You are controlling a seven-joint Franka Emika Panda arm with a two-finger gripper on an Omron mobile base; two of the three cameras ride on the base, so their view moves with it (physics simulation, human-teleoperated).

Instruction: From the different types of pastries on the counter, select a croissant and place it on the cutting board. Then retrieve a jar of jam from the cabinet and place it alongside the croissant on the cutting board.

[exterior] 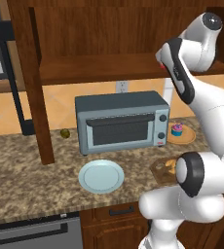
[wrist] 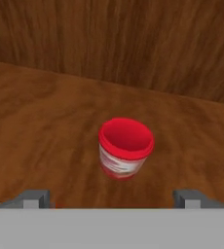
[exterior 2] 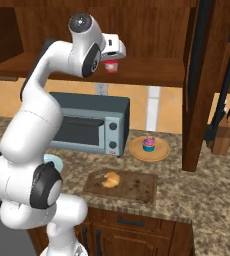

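The gripper (wrist: 112,198) stands wide open and empty, its two fingertips (wrist: 35,198) far apart at the bottom of the hand view with nothing between them. Directly ahead along its approach line, centred between the open jaws but still apart from them, sits the jar of jam (wrist: 126,147), upright on the wooden cabinet (wrist: 46,126) shelf with its red lid facing the hand. Being round, the jar offers no preferred long axis, so the coming move looks like a straight advance until the fingers flank its sides. In the right base view the hand reaches in over the shelf, the jar showing just beneath it, with the arm raised high and folded forward at the elbow. Far below the hand, the croissant (exterior 2: 110,179) already lies on the cutting board (exterior 2: 137,186), by the toaster oven (exterior 2: 87,125) on the counter (exterior 2: 187,200).
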